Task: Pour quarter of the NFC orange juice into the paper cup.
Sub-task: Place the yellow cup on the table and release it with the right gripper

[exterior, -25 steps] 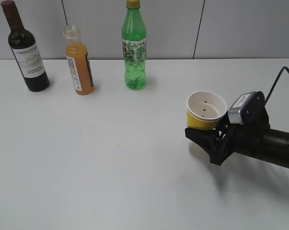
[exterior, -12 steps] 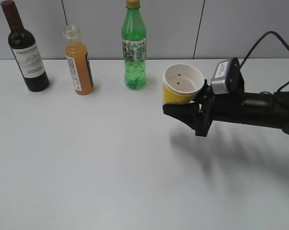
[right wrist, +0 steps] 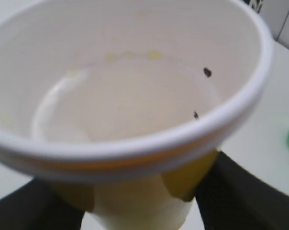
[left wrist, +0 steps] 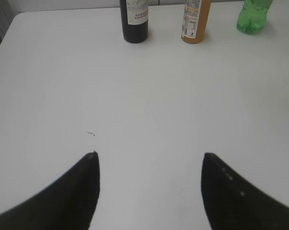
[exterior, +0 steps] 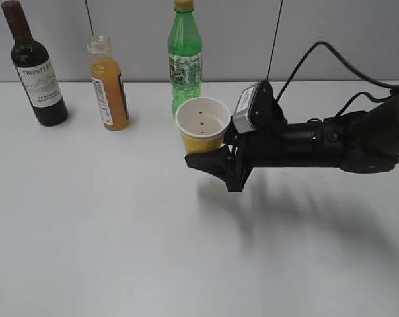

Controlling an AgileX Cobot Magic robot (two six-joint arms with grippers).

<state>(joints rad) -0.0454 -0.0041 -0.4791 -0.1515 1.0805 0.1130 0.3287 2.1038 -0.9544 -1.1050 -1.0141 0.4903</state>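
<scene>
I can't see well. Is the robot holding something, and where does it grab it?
The right gripper holds the cup by its yellow lower wall. The left gripper is empty.

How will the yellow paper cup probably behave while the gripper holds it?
The paper cup looks thin-walled and empty, so probably light and easily crushed. Held low by the right gripper, with its wide rim above the fingers, it could perhaps tilt.
</scene>
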